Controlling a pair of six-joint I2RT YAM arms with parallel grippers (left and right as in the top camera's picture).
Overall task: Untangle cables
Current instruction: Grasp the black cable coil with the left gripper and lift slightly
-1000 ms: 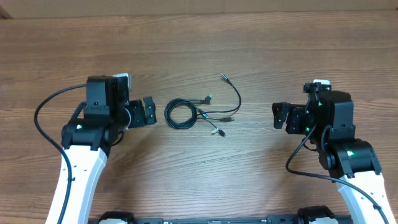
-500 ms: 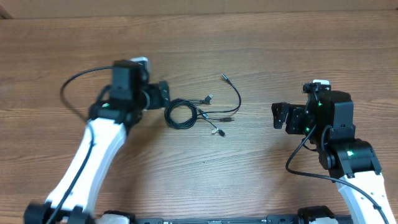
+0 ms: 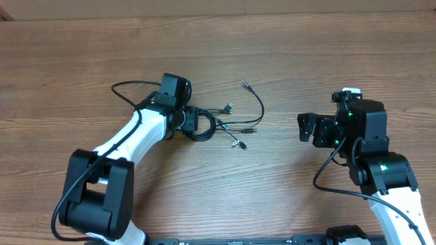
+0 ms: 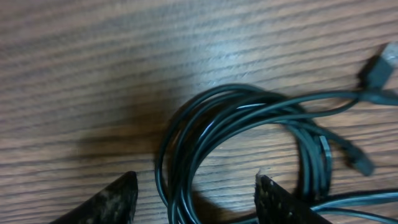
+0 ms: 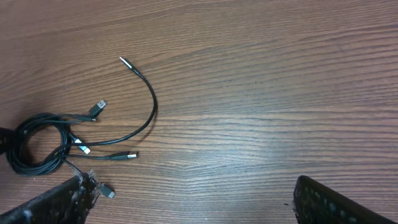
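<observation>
Brown wooden table (image 3: 225, 197) with fine horizontal grain and darker plank seams.

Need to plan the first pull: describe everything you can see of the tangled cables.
The cables are thin, glossy black cords lying flat on the wooden table. Several strands wind into a loose round coil nearest the left arm. Five loose ends fan out toward the right arm, the longest arcing to a slim silver-tipped plug, the others ending in small plugs. The open left gripper straddles the coil's edge; contact is unclear.
</observation>
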